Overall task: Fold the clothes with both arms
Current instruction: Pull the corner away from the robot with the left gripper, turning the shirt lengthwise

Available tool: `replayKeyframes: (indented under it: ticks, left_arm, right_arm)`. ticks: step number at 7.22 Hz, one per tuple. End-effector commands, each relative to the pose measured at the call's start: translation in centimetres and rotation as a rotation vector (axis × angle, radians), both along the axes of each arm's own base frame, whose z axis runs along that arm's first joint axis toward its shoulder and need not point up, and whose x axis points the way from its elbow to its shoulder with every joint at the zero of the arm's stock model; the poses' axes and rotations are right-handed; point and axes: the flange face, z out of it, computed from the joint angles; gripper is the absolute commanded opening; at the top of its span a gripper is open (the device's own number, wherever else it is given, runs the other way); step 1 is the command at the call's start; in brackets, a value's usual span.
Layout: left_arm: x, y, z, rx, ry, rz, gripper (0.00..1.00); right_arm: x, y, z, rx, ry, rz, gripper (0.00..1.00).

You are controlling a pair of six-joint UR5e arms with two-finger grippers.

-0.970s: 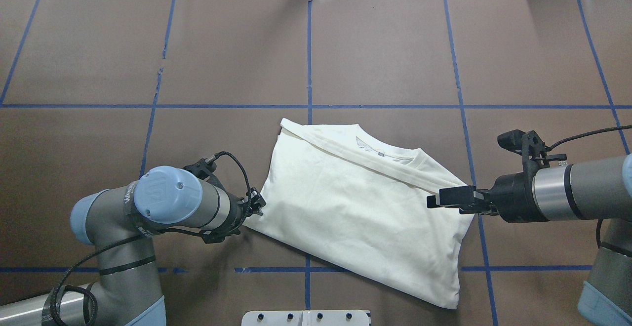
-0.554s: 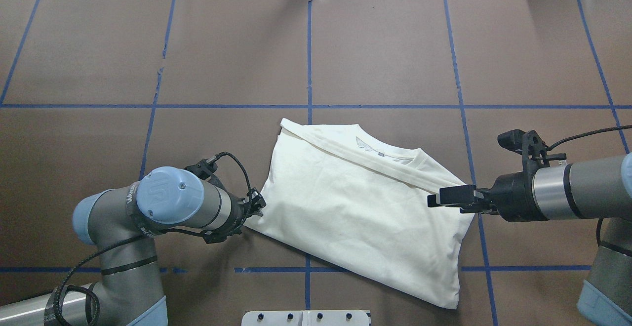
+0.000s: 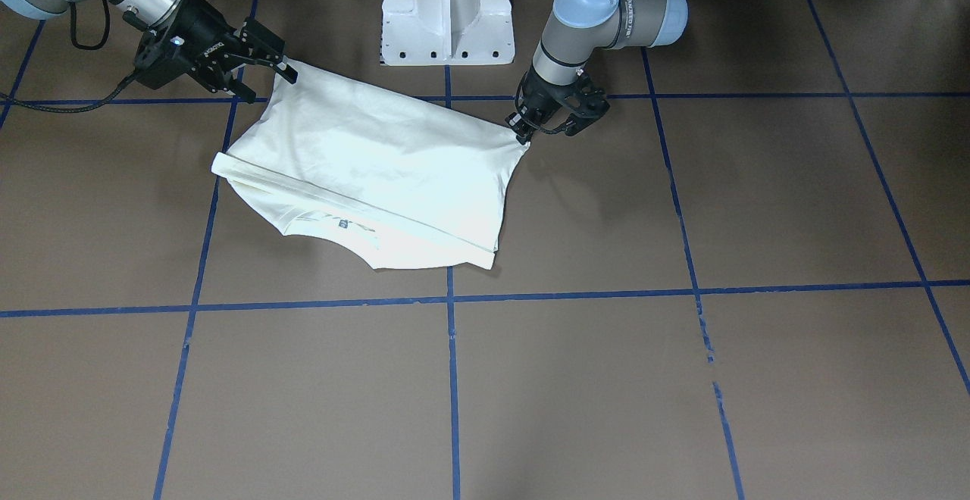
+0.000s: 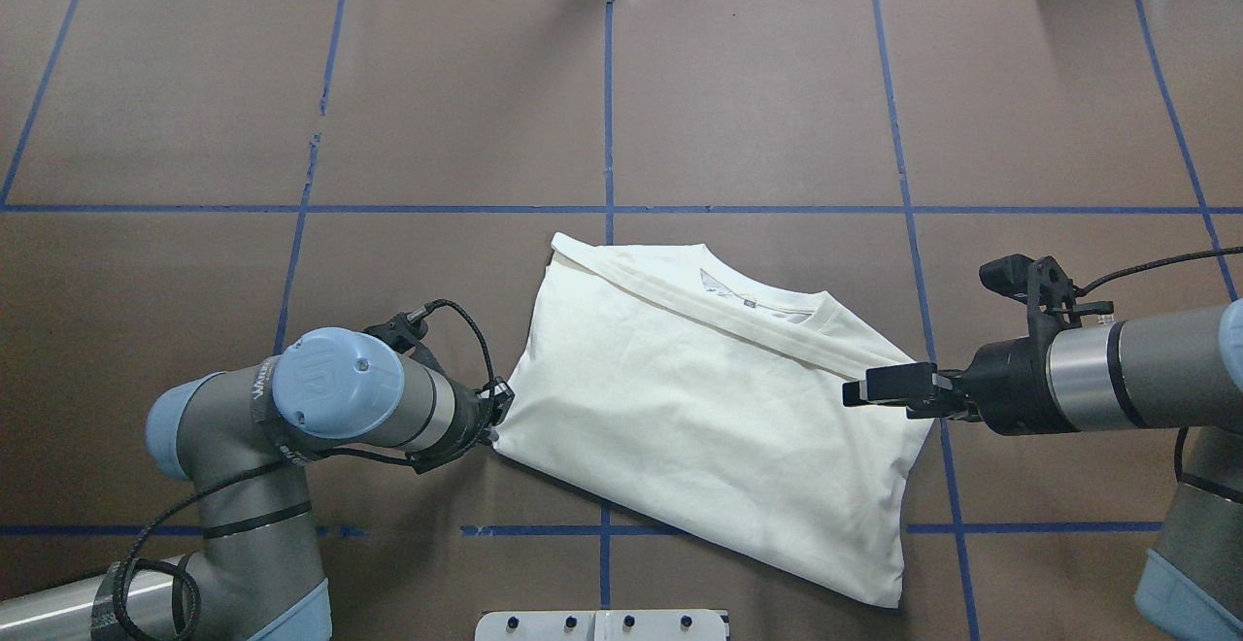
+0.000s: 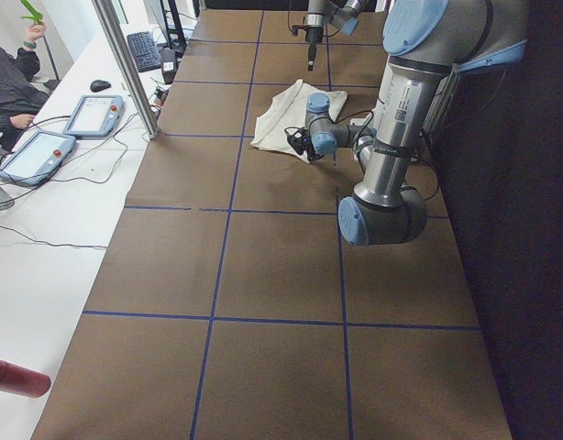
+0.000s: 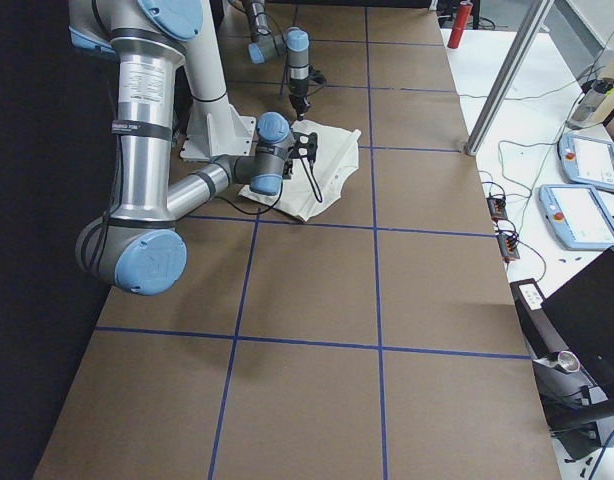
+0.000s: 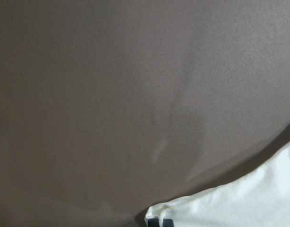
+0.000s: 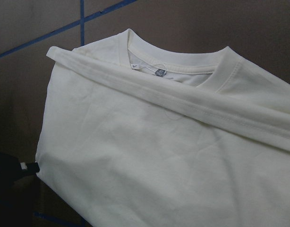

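Shirt [image 4: 699, 408] folded, plain side up, flat on desk [image 4: 437, 117] near robot base [image 4: 602, 624]. Left jaws clamp its left corner. Right jaws spread open over its right edge, cloth not gripped.

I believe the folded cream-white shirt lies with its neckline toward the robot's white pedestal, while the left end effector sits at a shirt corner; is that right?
Not quite: the neckline of the cream-white shirt points away from the white pedestal, as the overhead exterior view shows. The left end effector does sit at a shirt corner.
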Motion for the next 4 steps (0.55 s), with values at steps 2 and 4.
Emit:
replayKeyframes:
  ticks: [2,4]
  left_arm:
    - [-3.5,-6.0,-0.4,0.033,-0.049,-0.071,0.00]
    - [-5.2,-13.6,-1.0,0.096,-0.100,-0.124,0.00]
  right_arm:
    - [0.0,-0.1,0.5,-0.005,0.009,0.003,1.00]
    - [0.2,-0.3,1.0,-0.011,0.018,0.009,1.00]
